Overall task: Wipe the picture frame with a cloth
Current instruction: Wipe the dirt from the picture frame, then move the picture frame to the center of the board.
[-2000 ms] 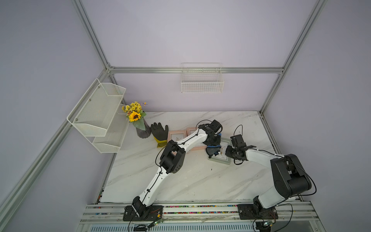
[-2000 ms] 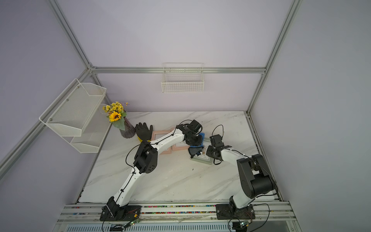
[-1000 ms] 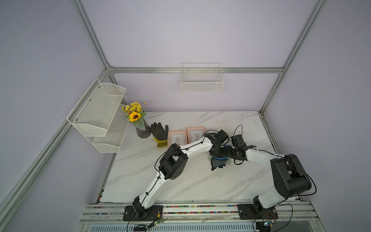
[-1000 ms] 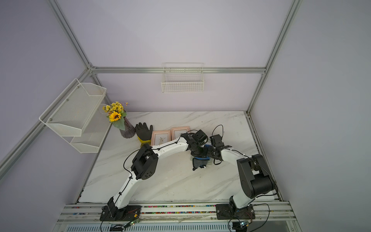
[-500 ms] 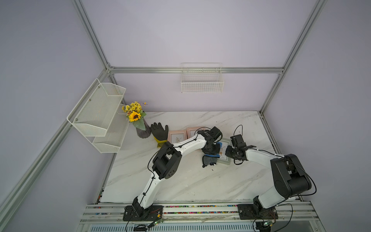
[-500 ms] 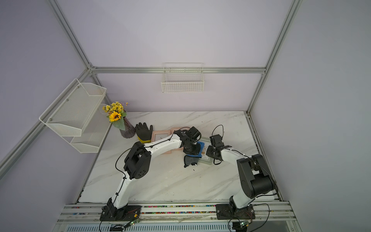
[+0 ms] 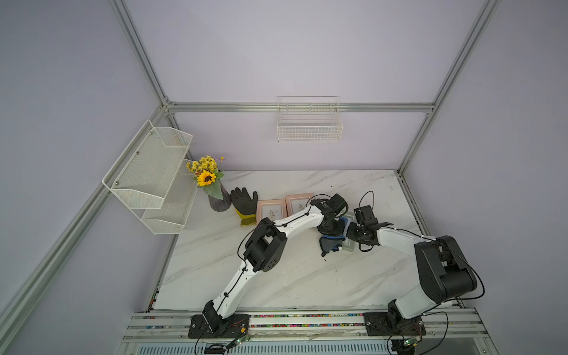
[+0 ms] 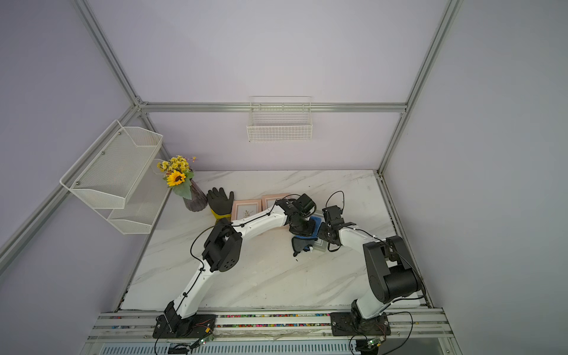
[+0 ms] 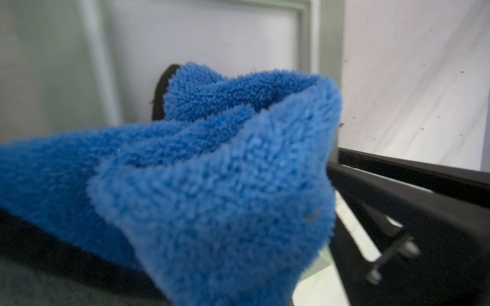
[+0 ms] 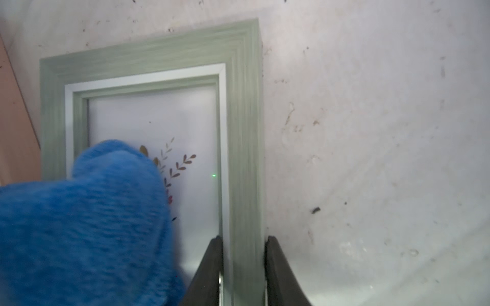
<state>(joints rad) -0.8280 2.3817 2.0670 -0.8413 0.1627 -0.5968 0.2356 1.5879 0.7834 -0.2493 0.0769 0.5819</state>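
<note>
Moved: left gripper and cloth sit slightly nearer the right arm than half a second before; the right gripper has kept its place.
Left gripper: shut tight on a bunch of the cloth, blue pile facing the wrist camera; its tips are hidden by the fabric.
Cloth: pressed on the glass of the frame; it covers the glass on the left arm's side. In both top views a dark grey end trails over the frame's front edge onto the table.
Right gripper: narrow, its fingers clamped on either side of one long rail, one on the glass side, one on the outer side.
Frame: grey-green, flat on the table between the two grippers; leaf print partly uncovered beside the cloth.
Edges: one far corner and the clamped rail are in plain view; a pink frame lies just beside the opposite rail.
Room: marble shows broadly past the clamped rail and in front of the frame.
Farther off: glove and vase, close together, at the back.
</note>
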